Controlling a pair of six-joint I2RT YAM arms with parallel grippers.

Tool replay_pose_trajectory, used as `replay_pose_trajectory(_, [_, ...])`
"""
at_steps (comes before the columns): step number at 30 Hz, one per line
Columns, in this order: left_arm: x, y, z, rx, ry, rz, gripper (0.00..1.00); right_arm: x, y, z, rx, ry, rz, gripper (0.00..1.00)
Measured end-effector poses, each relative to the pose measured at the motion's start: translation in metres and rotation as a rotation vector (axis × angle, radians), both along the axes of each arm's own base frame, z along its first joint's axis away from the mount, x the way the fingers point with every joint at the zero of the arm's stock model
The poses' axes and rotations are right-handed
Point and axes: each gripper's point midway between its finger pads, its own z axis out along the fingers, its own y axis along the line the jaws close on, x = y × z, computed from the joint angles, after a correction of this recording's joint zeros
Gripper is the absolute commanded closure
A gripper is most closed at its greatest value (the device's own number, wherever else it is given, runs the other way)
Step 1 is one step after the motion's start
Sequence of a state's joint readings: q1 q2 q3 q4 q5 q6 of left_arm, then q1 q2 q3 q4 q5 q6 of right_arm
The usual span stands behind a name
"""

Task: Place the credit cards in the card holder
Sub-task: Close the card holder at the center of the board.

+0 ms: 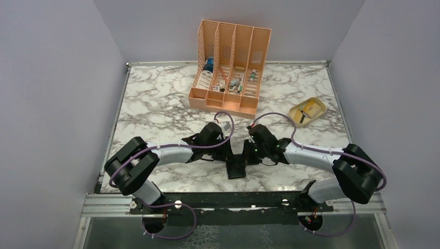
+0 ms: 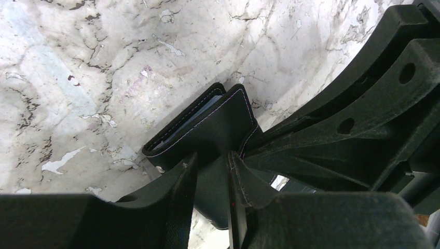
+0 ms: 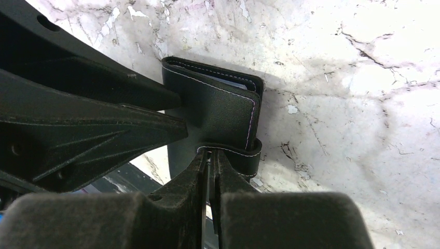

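Note:
The black card holder (image 1: pixel 237 168) lies folded on the marble between my two grippers, near the table's front middle. My left gripper (image 2: pixel 212 155) is part open around the card holder (image 2: pixel 212 122), which fills the gap between its fingers. My right gripper (image 3: pixel 210 151) is pinched shut on the stitched snap tab (image 3: pixel 244 155) of the card holder (image 3: pixel 218 109). A thin pale edge shows inside the fold; I cannot tell whether it is a card. A pale flat card (image 1: pixel 311 108) and a dark piece lie in the beige dish.
The beige oval dish (image 1: pixel 320 107) sits at the right. A tall orange slotted organizer (image 1: pixel 231 67) with small items stands at the back middle. Both arms meet over the holder, and each wrist view is half filled by the other arm (image 2: pixel 363 104).

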State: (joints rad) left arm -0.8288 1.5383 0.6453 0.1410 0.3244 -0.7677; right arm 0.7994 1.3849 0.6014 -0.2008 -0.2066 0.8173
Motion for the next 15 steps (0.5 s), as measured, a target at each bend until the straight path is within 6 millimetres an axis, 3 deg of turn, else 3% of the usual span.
replay_pose_trajectory(15, [-0.0008, 0.0003, 0.0002, -0.022, -0.004, 0.013, 0.72, -0.0008, 0.0016, -0.0054, -0.161, 0.001, -0.004, 0.94])
